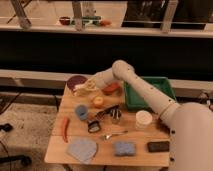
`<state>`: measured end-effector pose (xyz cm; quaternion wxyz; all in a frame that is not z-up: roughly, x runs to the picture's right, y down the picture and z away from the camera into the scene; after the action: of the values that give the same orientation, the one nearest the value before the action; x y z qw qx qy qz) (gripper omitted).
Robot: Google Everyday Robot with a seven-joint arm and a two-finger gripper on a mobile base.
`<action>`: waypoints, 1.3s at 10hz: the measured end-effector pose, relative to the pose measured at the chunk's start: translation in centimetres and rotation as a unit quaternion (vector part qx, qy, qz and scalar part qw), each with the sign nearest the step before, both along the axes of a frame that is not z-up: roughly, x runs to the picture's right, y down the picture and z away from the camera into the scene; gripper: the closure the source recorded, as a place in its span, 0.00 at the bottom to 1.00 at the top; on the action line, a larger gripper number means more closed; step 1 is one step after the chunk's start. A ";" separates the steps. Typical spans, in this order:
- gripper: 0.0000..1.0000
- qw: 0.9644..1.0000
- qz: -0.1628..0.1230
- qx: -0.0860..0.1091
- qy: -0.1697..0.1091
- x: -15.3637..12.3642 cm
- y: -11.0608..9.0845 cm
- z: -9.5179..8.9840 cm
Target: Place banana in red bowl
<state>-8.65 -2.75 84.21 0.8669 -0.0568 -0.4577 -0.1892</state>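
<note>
The banana (91,85) is pale yellow and lies across my gripper (86,87), which is shut on it well above the table's back left part. It hangs over the right edge of the purple bowl (75,81). The red bowl (112,89) stands to the right of the gripper, partly hidden behind my forearm, beside the green tray (150,95). My arm reaches in from the lower right.
On the wooden table (135,159) are a small orange fruit (98,102), a blue cup (81,111), a red chili (65,129), a grey cloth (81,149), a blue sponge (124,148), a white cup (143,119), a fork (115,134) and a black block (158,146).
</note>
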 end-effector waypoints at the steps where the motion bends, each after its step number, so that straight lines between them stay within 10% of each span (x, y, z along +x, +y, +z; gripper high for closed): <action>1: 1.00 1.000 0.002 0.004 0.011 1.6 -0.4 0.3; 5: 1.00 0.998 0.018 0.014 0.061 7.2 -1.9 1.1; 13: 1.00 0.998 0.020 0.014 0.062 7.2 -1.9 1.2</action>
<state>-1.46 -4.68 85.37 0.8980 -0.0477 -0.4012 -0.1744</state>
